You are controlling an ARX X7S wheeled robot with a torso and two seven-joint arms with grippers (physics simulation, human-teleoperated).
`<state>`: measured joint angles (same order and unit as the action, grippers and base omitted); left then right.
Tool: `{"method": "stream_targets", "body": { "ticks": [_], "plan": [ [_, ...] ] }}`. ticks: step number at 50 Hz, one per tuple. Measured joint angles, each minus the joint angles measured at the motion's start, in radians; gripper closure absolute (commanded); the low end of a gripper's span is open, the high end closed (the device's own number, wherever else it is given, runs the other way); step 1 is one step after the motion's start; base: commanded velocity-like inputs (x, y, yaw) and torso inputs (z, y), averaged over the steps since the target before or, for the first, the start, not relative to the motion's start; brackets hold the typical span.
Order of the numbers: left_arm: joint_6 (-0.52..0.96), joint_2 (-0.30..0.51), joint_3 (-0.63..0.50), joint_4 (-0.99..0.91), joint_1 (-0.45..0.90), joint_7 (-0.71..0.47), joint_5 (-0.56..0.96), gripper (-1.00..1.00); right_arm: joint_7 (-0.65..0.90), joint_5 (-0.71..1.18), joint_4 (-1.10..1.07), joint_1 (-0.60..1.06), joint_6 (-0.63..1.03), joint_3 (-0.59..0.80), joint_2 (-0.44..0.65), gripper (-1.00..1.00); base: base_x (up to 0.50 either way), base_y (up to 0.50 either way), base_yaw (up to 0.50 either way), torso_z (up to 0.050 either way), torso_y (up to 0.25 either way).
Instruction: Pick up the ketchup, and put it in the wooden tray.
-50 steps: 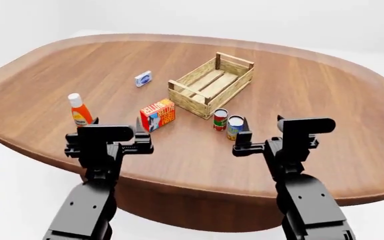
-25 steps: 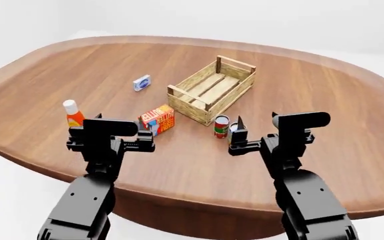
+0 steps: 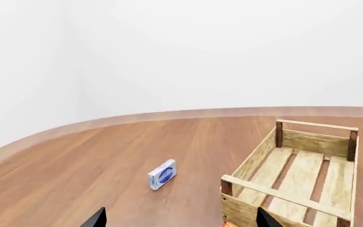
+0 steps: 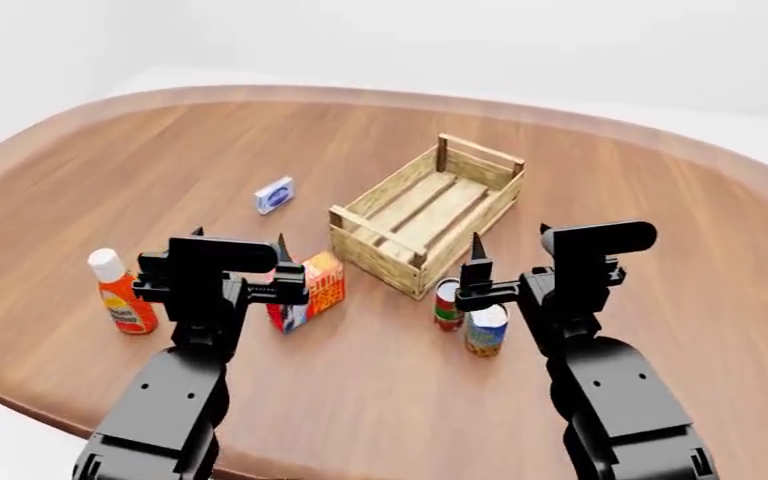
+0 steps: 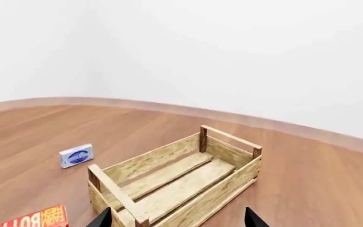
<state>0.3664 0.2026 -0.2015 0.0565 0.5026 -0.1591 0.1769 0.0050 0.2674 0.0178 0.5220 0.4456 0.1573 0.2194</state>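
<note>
The ketchup, an orange-red bottle with a white cap, stands upright near the table's front left. It is left of my left gripper and apart from it. It does not show in either wrist view. The wooden tray stands mid-table, beyond and between both grippers. It also shows in the left wrist view and the right wrist view. My left gripper is open and empty. My right gripper is open and empty, and in its wrist view it faces the tray.
A red-orange box stands just right of my left gripper. A red-labelled can and a second can stand by my right gripper. A small blue box lies left of the tray, also in the wrist views.
The head view has moved in over the table, so all objects sit lower and nearer. Both grippers have advanced; the cans and red box are now beside them. Nothing was taken hold of.
</note>
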Motion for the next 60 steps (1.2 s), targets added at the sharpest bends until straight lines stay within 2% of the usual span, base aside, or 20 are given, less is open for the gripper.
{"method": "stream_targets", "body": {
  "ticks": [47,60],
  "plan": [
    [-0.016,0.015,-0.013,0.017,0.001,-0.016,0.016,-1.0,0.017,0.014,0.01,0.007,-0.006,0.02,0.006,-1.0,0.38,0.09,0.0,0.0,0.001],
    [-0.009,0.027,-0.007,-0.006,-0.008,-0.024,0.026,-1.0,0.029,0.017,-0.004,0.004,0.001,0.026,0.009,-1.0,0.0,0.0,0.0,0.0,0.0]
  ]
}}
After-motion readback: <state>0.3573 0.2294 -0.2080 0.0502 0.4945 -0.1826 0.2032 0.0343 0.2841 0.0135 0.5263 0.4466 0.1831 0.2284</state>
